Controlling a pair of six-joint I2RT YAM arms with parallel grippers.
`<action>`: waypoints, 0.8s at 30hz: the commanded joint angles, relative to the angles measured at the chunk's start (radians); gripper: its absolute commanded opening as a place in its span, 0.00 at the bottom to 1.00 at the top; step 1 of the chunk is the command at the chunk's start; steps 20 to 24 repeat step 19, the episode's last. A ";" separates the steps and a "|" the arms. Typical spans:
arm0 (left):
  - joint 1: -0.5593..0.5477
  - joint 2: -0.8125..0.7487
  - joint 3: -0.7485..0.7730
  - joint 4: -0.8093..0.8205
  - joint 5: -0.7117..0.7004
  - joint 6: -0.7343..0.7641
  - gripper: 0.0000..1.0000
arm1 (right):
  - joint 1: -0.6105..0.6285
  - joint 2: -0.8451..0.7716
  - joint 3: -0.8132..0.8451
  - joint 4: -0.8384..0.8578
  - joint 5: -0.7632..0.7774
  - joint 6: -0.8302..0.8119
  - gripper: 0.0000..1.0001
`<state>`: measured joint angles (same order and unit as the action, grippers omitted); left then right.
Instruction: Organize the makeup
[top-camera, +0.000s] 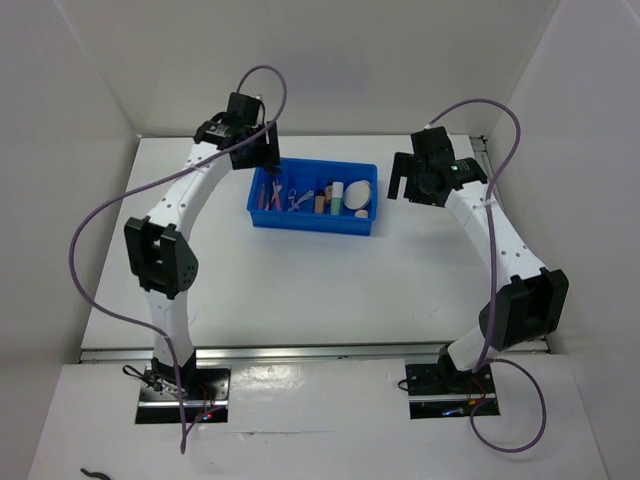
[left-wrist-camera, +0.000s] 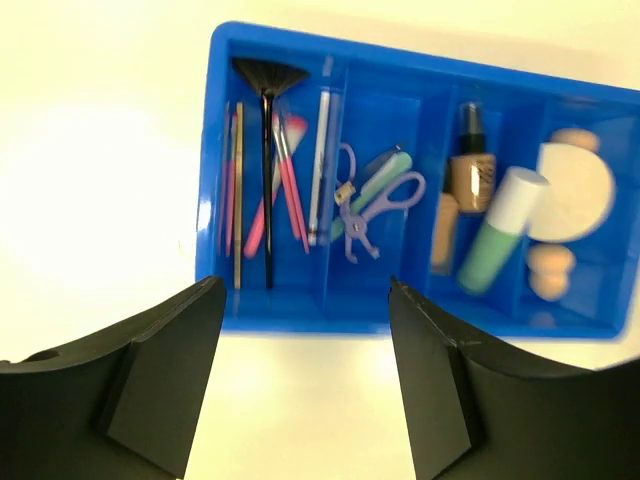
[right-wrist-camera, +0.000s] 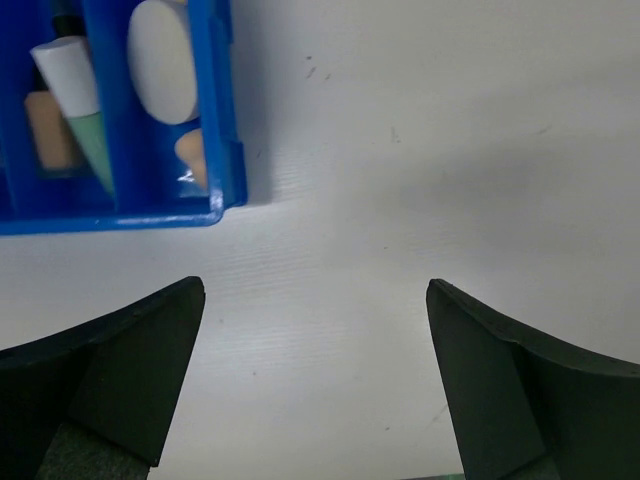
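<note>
Two hands: both spread wide, nothing between the fingers.
Left hand (left-wrist-camera: 305, 300): at the left end of the blue tray (left-wrist-camera: 300, 312), clear of its rim.
Right hand (right-wrist-camera: 315, 300): over bare bench (top-camera: 300, 290), just off the tray's right end, not touching.
Open room: broad bare bench between tray and arm bases; white walls closing in at left, right and far side.
Makeup: all inside the tray.
Left compartment: black brush (left-wrist-camera: 267, 150) and pink sticks (left-wrist-camera: 285, 190), lying lengthwise, straight ahead of the left hand's gap.
Second compartment: lilac scissors (left-wrist-camera: 375, 205).
Third compartment: beige bottle (left-wrist-camera: 470, 170), mint-green tube (left-wrist-camera: 490, 245) tilted across it.
Right compartment: round puff (left-wrist-camera: 580, 190) and peach sponge (left-wrist-camera: 550, 270), nearest the right hand, up-left in its wrist view.
</note>
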<state>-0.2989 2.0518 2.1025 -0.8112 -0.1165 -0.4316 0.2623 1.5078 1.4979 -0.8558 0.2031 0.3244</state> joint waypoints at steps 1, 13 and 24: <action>0.003 -0.162 -0.102 0.050 0.003 -0.048 0.79 | 0.006 0.049 0.076 -0.079 0.177 0.118 1.00; -0.040 -0.659 -0.798 0.235 0.078 -0.105 0.79 | 0.006 0.046 0.056 -0.186 0.245 0.271 1.00; -0.077 -0.733 -0.841 0.210 0.028 -0.084 0.79 | 0.006 -0.041 -0.010 -0.114 0.157 0.229 1.00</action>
